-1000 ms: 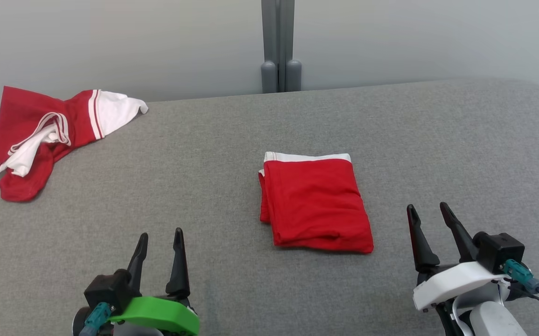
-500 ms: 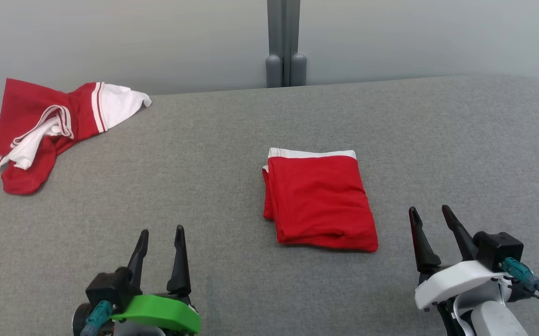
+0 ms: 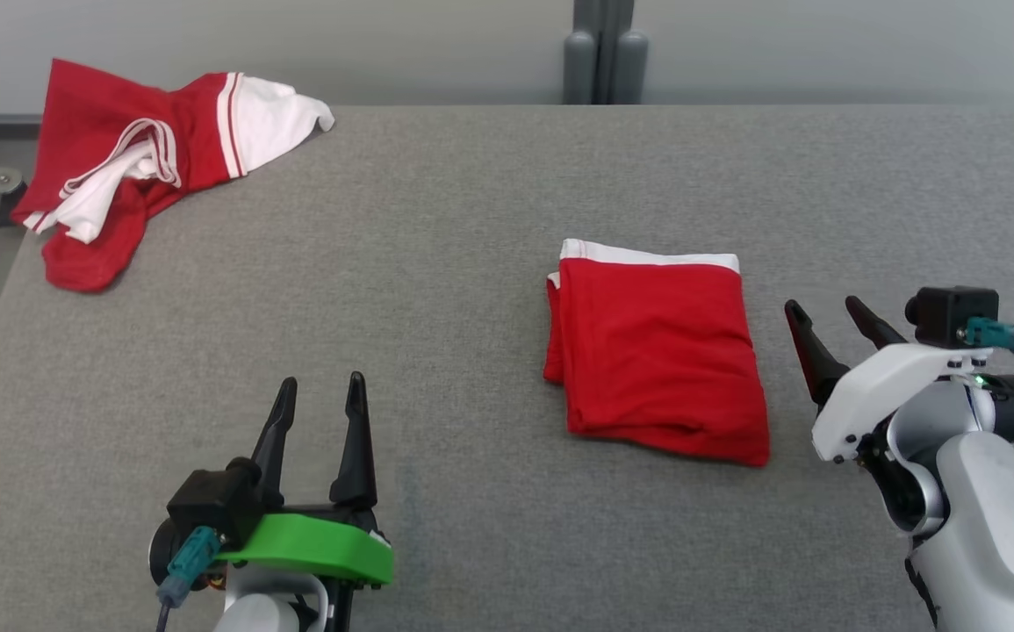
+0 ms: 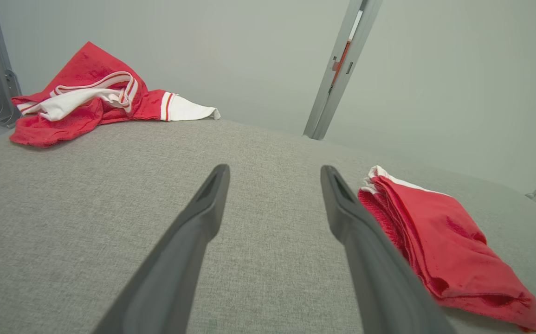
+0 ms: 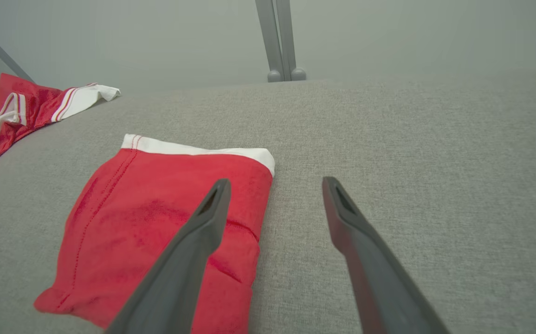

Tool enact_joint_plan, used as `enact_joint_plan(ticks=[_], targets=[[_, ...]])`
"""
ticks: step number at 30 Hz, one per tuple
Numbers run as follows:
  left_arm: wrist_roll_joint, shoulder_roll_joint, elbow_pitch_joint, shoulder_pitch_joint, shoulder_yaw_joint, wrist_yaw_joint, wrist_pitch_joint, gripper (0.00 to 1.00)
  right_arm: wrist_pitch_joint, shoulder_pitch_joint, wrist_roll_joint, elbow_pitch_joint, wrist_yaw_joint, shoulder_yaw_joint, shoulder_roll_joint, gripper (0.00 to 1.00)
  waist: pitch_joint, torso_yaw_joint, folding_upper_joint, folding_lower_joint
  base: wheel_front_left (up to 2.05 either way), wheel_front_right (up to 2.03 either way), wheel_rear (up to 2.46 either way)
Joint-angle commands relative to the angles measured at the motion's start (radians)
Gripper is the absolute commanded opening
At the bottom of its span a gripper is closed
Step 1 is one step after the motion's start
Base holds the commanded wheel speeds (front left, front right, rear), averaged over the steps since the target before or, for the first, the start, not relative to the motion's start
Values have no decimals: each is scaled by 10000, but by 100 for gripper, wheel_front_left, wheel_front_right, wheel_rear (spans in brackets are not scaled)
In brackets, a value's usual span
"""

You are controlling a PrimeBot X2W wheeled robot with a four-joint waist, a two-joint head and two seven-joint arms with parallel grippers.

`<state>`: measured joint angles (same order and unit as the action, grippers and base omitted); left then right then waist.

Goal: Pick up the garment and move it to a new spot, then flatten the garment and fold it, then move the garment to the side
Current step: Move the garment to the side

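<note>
Right end effector (image 3: 822, 304) edged toward neatly folded red garment (image 3: 658, 355).

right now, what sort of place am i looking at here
Probably a robot test bench rather than a home: a grey fabric-covered table stands against a plain pale wall with a grey metal post, and holds a folded red garment and a crumpled red-and-white garment.

Grey fabric tabletop (image 3: 436, 263), pale wall (image 3: 436, 44), grey upright post (image 3: 605, 44) behind.
</note>
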<state>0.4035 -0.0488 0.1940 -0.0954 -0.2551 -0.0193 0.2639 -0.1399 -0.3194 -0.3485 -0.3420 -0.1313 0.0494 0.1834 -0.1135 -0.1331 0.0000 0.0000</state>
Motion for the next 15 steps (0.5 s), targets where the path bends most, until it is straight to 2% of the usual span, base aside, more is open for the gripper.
enact_joint_plan(ticks=[1,7,15], targets=[[40,-30,-84,-209,8,-67,5,100,-343,-211,-180,-143,11,81,149,100,-433,-501,0,0,0,0,0],[82,-28,-318,-458,-129,-87,5,100,-1338,-821,-749,-955,11,321,597,100,-910,-1055,0,0,0,0,0],[147,-28,-660,-657,-349,-181,5,100,-1830,-1372,-1232,-2034,11,746,968,100,-1402,-1435,0,0,0,0,0]])
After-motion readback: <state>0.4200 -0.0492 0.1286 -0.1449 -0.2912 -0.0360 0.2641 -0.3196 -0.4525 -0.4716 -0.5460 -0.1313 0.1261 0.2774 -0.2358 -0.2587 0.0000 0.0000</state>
